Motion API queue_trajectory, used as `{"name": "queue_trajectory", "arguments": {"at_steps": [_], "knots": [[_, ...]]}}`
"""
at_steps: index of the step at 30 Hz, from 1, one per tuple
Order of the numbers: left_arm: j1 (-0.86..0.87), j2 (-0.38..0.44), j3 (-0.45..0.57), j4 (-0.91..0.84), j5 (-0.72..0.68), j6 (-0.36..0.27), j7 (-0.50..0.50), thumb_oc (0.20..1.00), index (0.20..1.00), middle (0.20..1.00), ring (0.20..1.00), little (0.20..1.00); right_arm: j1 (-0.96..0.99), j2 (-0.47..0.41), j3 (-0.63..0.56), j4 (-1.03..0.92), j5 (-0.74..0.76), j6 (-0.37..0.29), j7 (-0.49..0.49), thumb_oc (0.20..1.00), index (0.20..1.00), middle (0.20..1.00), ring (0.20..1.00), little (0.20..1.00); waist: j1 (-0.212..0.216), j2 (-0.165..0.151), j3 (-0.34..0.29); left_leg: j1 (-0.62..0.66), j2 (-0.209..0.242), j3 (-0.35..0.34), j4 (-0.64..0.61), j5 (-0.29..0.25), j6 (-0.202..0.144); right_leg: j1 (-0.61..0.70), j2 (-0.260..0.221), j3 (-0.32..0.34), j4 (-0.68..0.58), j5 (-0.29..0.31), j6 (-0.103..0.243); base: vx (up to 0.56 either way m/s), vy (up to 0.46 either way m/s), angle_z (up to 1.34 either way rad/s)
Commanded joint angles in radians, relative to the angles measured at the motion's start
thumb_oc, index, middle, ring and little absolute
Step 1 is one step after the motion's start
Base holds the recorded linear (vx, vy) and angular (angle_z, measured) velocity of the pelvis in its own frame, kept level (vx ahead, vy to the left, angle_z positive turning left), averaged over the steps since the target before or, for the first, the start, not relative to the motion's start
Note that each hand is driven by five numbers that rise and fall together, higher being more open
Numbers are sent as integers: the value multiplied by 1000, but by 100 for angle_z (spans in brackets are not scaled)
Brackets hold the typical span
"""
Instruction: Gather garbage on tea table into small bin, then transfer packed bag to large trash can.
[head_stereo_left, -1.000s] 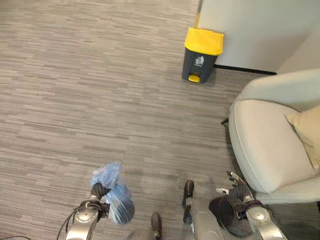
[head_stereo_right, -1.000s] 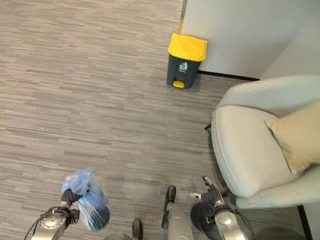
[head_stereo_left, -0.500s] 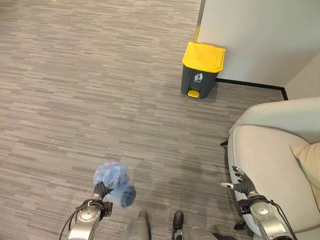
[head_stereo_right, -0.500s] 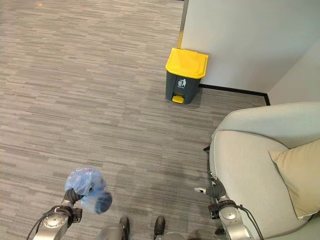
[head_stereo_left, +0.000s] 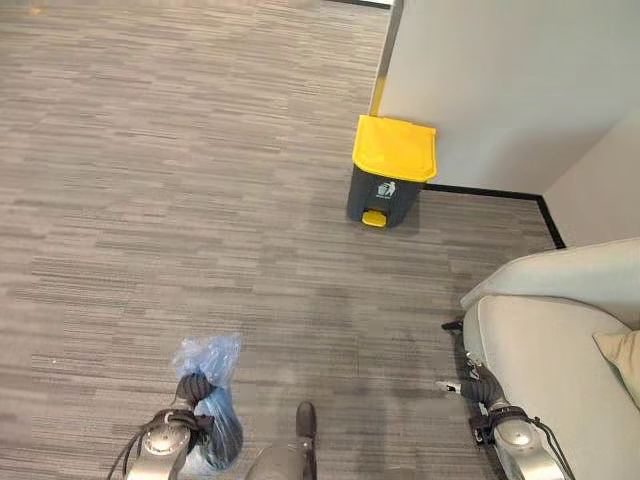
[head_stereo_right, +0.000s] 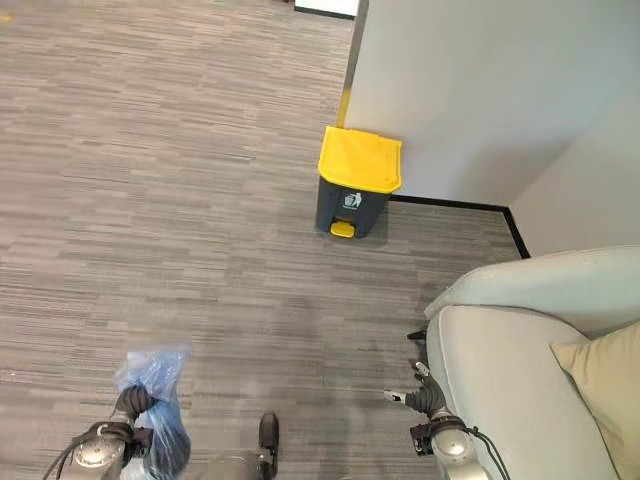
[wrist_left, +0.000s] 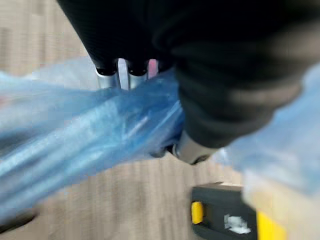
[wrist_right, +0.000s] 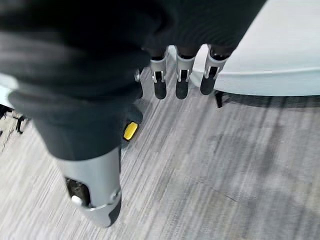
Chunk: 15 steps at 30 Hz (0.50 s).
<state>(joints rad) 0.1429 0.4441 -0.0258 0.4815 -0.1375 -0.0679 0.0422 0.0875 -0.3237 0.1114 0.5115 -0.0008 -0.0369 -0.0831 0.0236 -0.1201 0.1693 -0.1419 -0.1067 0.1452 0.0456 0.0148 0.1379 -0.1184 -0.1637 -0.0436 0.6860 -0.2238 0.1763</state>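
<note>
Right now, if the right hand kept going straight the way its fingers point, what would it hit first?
Probably the floor: the right hand has straight fingers aimed down and ahead, at the bare floor beside the armchair. Depth is unclear.

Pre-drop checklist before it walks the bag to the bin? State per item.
1. Bag held: ok. The left hand is curled round the neck of the blue bag; the left wrist view shows the plastic bunched in its fingers.
2. Bag off the floor: cannot tell; its lower part hangs beside the arm.
3. Bin located: ok. The yellow-lidded bin stands against the wall, ahead and to the right.
4. Lid open: not ok, it is closed; the yellow pedal faces the robot.
5. Path clear: ok, bare floor between bag and bin.
6. Right hand free: ok. The right hand is open and empty, close beside the armchair.
</note>
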Motion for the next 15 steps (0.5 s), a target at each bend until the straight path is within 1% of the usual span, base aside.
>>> {"name": "queue_trajectory", "arguments": {"at_steps": [1, 3, 4, 5, 6, 9, 10, 11, 12, 13, 14, 15], "knots": [[12, 20, 20, -68, -17, -48, 11, 200, 200, 200, 200, 200, -52, -30, 2, -18, -7, -23, -9, 1000, 1000, 1000, 1000, 1000, -3, 45, 17, 25, 74, -37, 54, -98, -90, -46, 56, -70, -301, 203, -50, 370, 124, -17], [15, 20, 20, -66, -20, -47, 9, 200, 200, 200, 200, 200, -53, -37, 2, -23, -6, -20, -8, 1000, 1000, 1000, 1000, 1000, -19, 54, 27, 74, 73, -36, 40, -124, -90, -87, 50, -115, -364, 186, -56, 305, 35, -9], [16, 18, 20, -62, -23, -48, 10, 200, 200, 200, 200, 200, -55, -40, 4, -23, -5, -19, -9, 1000, 1000, 1000, 1000, 1000, -24, 54, 32, 97, 70, -37, 37, -138, -92, -106, 47, -130, -401, 194, -55, 210, 3, -4], [16, 18, 20, -61, -23, -48, 10, 200, 200, 200, 200, 200, -54, -40, 4, -23, -5, -19, -9, 1000, 1000, 1000, 1000, 1000, -25, 56, 34, 100, 71, -38, 37, -141, -92, -102, 49, -132, -403, 193, -55, 254, -32, -11], [17, 15, 23, -55, -25, -47, 10, 200, 200, 200, 200, 200, -56, -41, 4, -21, -3, -17, -9, 1000, 1000, 1000, 1000, 1000, -30, 50, 37, 129, 63, -42, 31, -157, -95, -135, 39, -151, -466, 216, -48, 250, -46, 5], [16, 4, 28, -41, -24, -49, 12, 200, 200, 200, 200, 200, -53, -42, 10, -15, -7, -14, -5, 1000, 1000, 1000, 1000, 1000, -46, 53, 48, 188, 64, -56, 28, -194, -110, -157, 33, -186, -596, 259, -28, 389, -96, 12], [18, -1, 28, -41, -20, -52, 12, 200, 200, 200, 200, 200, -48, -41, 12, -16, -12, -13, -3, 1000, 1000, 1000, 1000, 1000, -53, 52, 48, 216, 70, -69, 24, -209, -121, -179, 25, -187, -619, 280, -17, 366, -124, -8], [18, -1, 28, -41, -20, -52, 12, 200, 200, 200, 200, 200, -48, -41, 12, -16, -12, -13, -3, 1000, 1000, 1000, 1000, 1000, -53, 54, 48, 217, 71, -70, 23, -209, -121, -178, 26, -188, -619, 279, -17, 470, -197, 4], [24, -3, 24, -49, -16, -54, 4, 200, 200, 200, 200, 200, -29, -41, 5, -24, -7, -14, 1, 1000, 1000, 1000, 1000, 1000, -60, 43, 33, 247, 68, -89, 21, -235, -132, -154, 24, -167, -633, 295, -22, 251, -115, 20], [24, -3, 24, -49, -16, -54, 4, 200, 200, 200, 200, 200, -29, -41, 5, -24, -7, -14, 1, 1000, 1000, 1000, 1000, 1000, -60, 43, 33, 247, 68, -89, 21, -235, -132, -153, 24, -168, -634, 295, -22, 446, -208, 44], [23, -10, 20, -49, -13, -54, 4, 200, 200, 200, 200, 200, -24, -42, 3, -21, -5, -20, -1, 1000, 1000, 1000, 1000, 1000, -63, 51, 22, 269, 86, -97, 27, -244, -147, -144, 35, -159, -617, 292, -30, 430, -229, 70], [26, -21, 15, -52, -18, -51, 0, 200, 200, 200, 200, 200, -18, -47, -4, -20, -2, -26, -8, 1000, 1000, 1000, 1000, 1000, -72, 63, 3, 277, 123, -97, 52, -220, -182, -127, 43, -177, -602, 282, -47, 501, -289, 76]]}}
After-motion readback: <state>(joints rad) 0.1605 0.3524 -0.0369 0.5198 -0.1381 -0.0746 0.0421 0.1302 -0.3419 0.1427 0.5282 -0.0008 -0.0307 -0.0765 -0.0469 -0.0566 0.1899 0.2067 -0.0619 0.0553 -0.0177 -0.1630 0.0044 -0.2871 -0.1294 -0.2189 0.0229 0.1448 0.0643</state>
